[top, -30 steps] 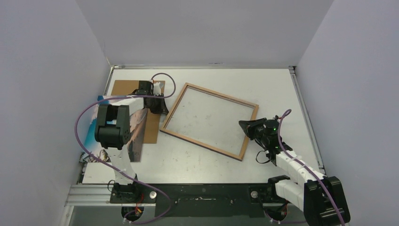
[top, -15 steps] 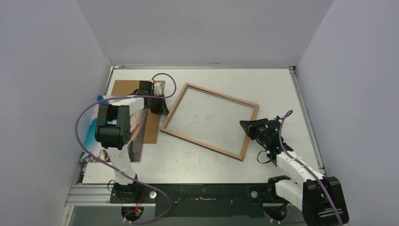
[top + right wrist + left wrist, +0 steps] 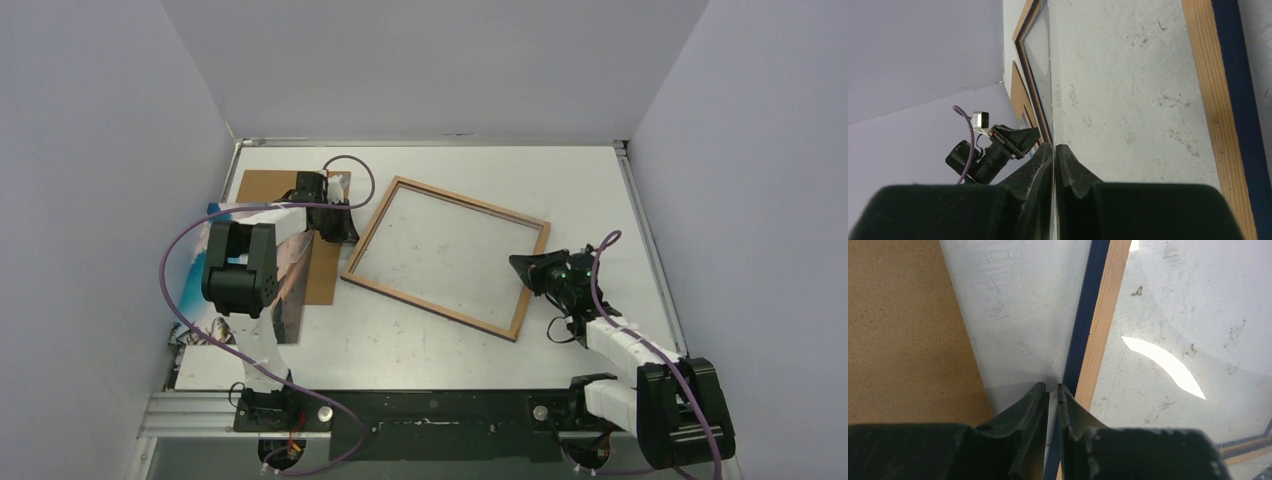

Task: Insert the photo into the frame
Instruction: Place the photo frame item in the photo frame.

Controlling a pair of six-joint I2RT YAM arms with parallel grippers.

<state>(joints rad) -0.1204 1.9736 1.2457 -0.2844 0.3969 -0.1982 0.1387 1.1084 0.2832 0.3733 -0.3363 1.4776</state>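
The frame (image 3: 470, 204) lies wood-brown back up in the middle of the table, its clear pane's right edge lifted out of it. My left gripper (image 3: 345, 232) stands at the frame's left rail (image 3: 1103, 315). Its jaws (image 3: 1052, 386) are almost together, with the rail's navy edge just right of the fingertips. My right gripper (image 3: 517, 264) is at the frame's right rail (image 3: 1205, 75), shut (image 3: 1054, 145) on the thin edge of the clear pane. The photo (image 3: 290, 300) lies at the left, mostly hidden under my left arm.
A plain brown backing board (image 3: 265, 190) lies flat at the back left, beside the frame and partly under the photo; in the left wrist view it is the board (image 3: 898, 330) left of my fingers. Walls close the table on three sides.
My right arm's elbow has drawn slightly toward the table. The frame, the photo and my left arm have not visibly moved.
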